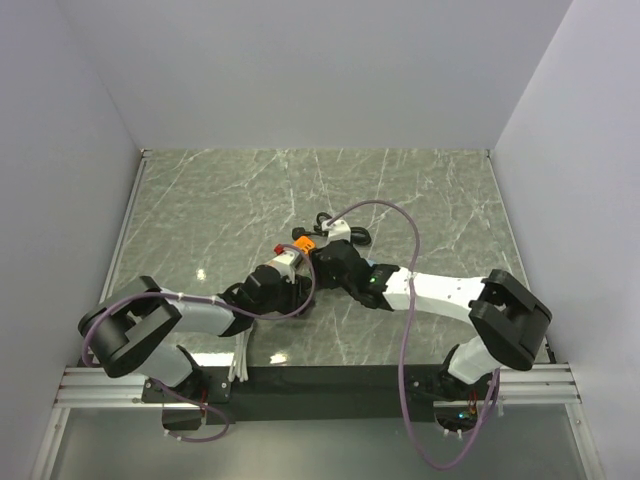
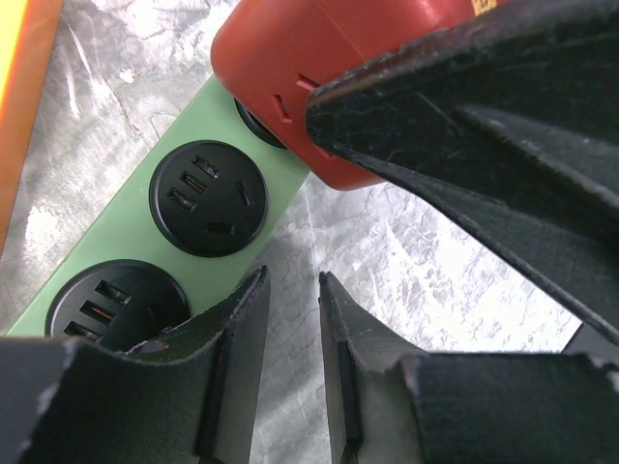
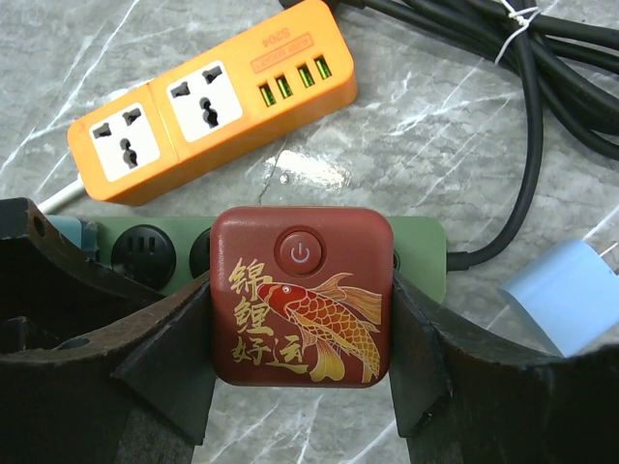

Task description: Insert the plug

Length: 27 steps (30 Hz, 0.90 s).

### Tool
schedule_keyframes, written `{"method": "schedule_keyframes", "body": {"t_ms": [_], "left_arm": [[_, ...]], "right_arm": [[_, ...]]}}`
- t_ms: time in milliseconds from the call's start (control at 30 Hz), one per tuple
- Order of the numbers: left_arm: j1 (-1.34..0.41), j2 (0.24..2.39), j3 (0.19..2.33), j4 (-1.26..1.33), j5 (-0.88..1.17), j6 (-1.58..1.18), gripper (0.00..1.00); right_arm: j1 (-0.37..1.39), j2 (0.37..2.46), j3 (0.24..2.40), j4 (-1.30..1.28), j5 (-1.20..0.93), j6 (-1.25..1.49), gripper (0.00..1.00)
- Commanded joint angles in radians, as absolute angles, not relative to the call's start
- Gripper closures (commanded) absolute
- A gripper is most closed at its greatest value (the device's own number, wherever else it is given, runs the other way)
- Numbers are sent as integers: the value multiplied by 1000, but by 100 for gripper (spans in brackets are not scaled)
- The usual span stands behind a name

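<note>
The plug (image 3: 302, 295) is a square red block with a gold koi and a power button. My right gripper (image 3: 302, 311) is shut on its two sides and holds it over the right end of the green power strip (image 3: 422, 244), covering a socket there. In the left wrist view the plug (image 2: 280, 58) sits at the strip's far end. The green strip (image 2: 131, 227) shows two free round black sockets. My left gripper (image 2: 293, 280) hovers at the strip's edge. Its jaws are nearly together, with only bare table showing in the thin gap.
An orange power strip (image 3: 213, 97) lies just behind the green one. A coiled black cable (image 3: 542, 116) lies at the back right, and a light blue adapter (image 3: 566, 295) lies to the right. Both arms meet at mid-table (image 1: 310, 262).
</note>
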State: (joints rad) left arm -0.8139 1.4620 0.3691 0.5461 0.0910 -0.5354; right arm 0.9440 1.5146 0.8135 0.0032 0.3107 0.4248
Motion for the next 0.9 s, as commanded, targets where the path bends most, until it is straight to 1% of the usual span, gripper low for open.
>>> {"method": "schedule_keyframes", "body": {"t_ms": [0, 233, 533, 733, 867], "left_arm": [[-773, 1445, 342, 538, 23, -522, 66], [-773, 1425, 331, 532, 15, -518, 66], [-764, 1397, 311, 545, 26, -518, 66], [-753, 1431, 305, 574, 49, -522, 66], [-749, 1410, 291, 574, 43, -522, 66]], "right_arm": [[976, 1586, 739, -258, 256, 463, 100], [980, 1658, 776, -247, 233, 448, 100], [1008, 1666, 701, -187, 178, 523, 100], [1037, 1727, 660, -112, 109, 564, 100], [1045, 1770, 660, -110, 110, 572, 100]]}}
